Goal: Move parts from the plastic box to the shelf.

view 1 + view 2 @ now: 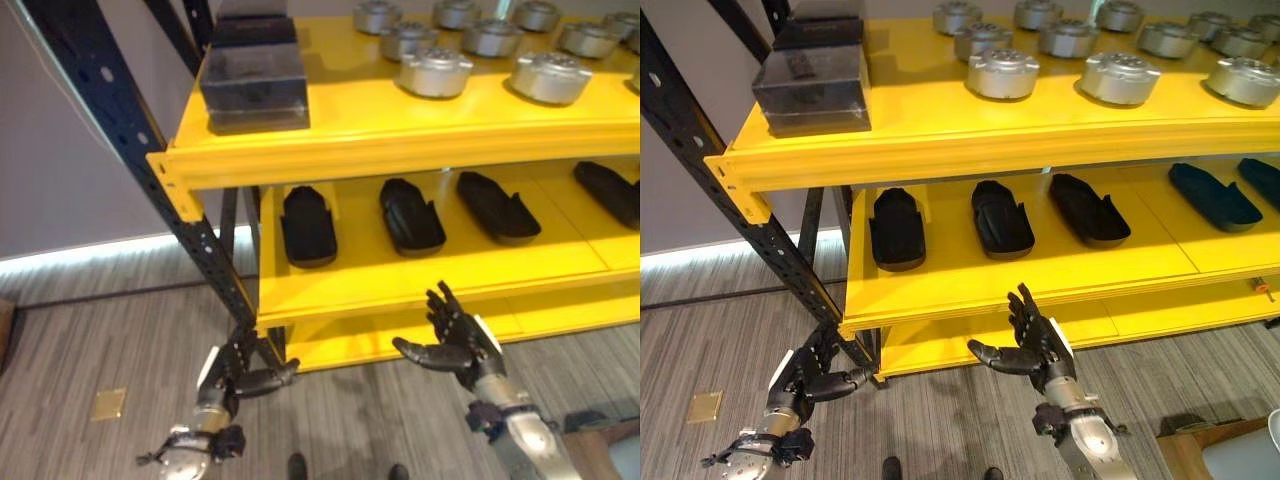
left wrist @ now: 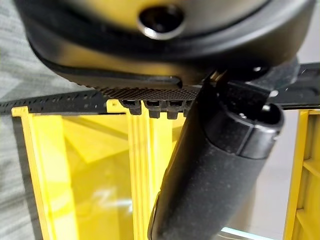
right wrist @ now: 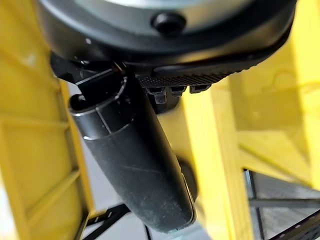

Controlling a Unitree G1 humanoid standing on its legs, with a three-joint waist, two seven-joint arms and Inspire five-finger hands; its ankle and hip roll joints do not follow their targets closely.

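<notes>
The yellow shelf (image 1: 400, 145) stands in front of me. Several round silver parts (image 1: 436, 72) sit on its top level. Black elongated parts (image 1: 410, 215) lie in a row on the level below. My left hand (image 1: 238, 372) hangs low by the dark shelf post, open and empty, with its thumb (image 2: 220, 165) stretched toward the shelf. My right hand (image 1: 456, 342) is raised before the front edge of the lower level, with spread fingers and its thumb (image 3: 135, 160) out, holding nothing.
Two dark boxes (image 1: 252, 75) are stacked at the top level's left end. A dark perforated post (image 1: 150, 150) slants down the shelf's left side. A brown-edged object (image 1: 1230, 450) shows at the lower right. A small brass floor plate (image 1: 108, 403) lies at the left.
</notes>
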